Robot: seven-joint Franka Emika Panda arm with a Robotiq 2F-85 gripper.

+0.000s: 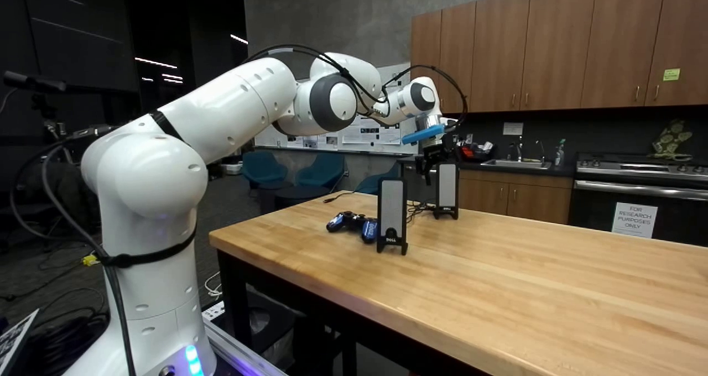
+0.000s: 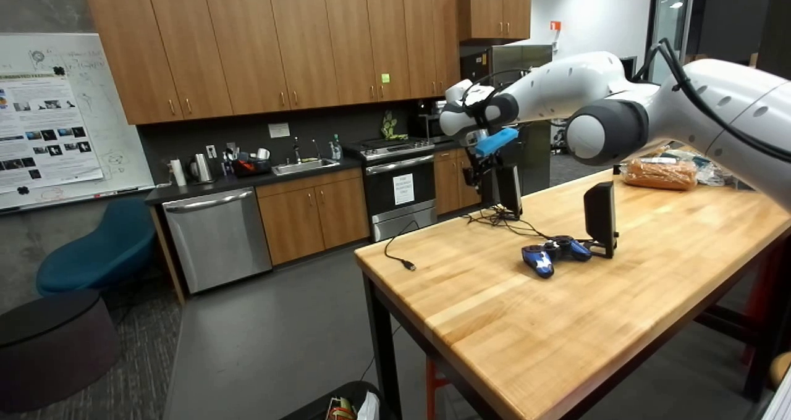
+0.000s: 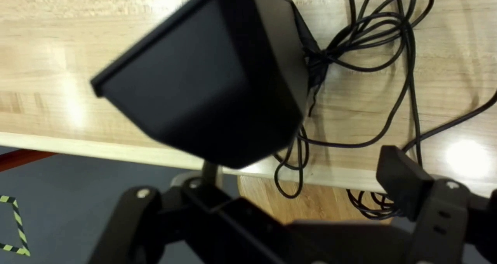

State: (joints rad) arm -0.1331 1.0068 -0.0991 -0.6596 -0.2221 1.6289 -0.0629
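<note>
Jaws: the gripper (image 3: 299,164) is standing wide open, gripping nothing; whether either side is touching the far speaker (image 3: 217,85), I cannot tell.
Far speaker: it is standing upright near an edge of the wooden table (image 1: 531,287); in the wrist view its dark housing is looming between ten and eleven o'clock from the jaws, very close.
Tangle: looped black cables (image 3: 406,25) are lying on the wooden table beside the far speaker, about one o'clock from the jaws in the wrist view.
Step in hand: by my reading, positioning; the open gripper is hovering just beside the far speaker, and no grip is being taken.
Next move: any grasp would probably be calling for a shift toward ten or eleven o'clock in that view, putting the housing between the jaws before closing and leaving the black cables free.
Tabletop neighbour: in an exterior view, the near speaker (image 1: 391,210) is standing between seven and eight o'clock from the gripper.
Beside that: a blue and black controller (image 1: 352,220) is lying about eight o'clock from the near speaker.
</note>
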